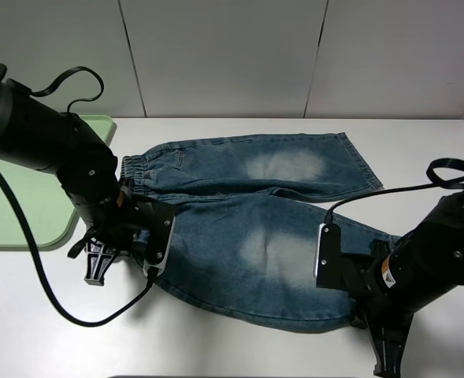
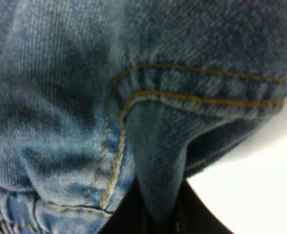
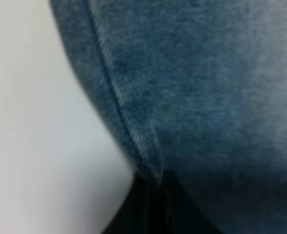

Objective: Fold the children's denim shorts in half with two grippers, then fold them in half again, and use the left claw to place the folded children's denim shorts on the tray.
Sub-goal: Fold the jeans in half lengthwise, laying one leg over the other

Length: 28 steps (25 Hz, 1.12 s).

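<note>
White table top: one pair of blue-green washed denim children's shorts is laid on it flat and open, legs side by side, with the gathered waistband turned towards the pale green rectangular plastic tray, which is set just beside it and partly hidden by the left arm. The left black claw gripper is clamped on a pinch of denim at the near waistband corner, and the right black claw gripper is closed on the near leg's hem edge. No fold is judged made; both halvings and the tray placement are left, and nothing is seen in the way.
</note>
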{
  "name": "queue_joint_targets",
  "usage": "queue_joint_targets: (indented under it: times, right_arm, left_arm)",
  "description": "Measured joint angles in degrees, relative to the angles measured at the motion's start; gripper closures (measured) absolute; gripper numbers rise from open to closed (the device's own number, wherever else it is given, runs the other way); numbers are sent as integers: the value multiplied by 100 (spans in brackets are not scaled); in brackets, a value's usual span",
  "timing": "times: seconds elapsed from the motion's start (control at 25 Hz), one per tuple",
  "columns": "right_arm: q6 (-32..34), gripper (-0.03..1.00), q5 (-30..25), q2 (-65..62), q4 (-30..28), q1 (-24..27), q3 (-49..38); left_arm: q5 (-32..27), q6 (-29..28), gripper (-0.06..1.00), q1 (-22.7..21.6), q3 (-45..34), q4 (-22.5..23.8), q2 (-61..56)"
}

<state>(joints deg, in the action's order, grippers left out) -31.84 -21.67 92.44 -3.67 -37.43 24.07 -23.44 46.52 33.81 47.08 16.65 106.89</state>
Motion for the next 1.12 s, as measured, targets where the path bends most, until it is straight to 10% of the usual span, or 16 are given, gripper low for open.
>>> queue_joint_targets:
  times: [1.12]
  right_arm:
    - [1359,99,-2661,-2527,-159,0,389]
  left_arm:
    - [-2439,-7,92,20,-5,-1154,-1644]
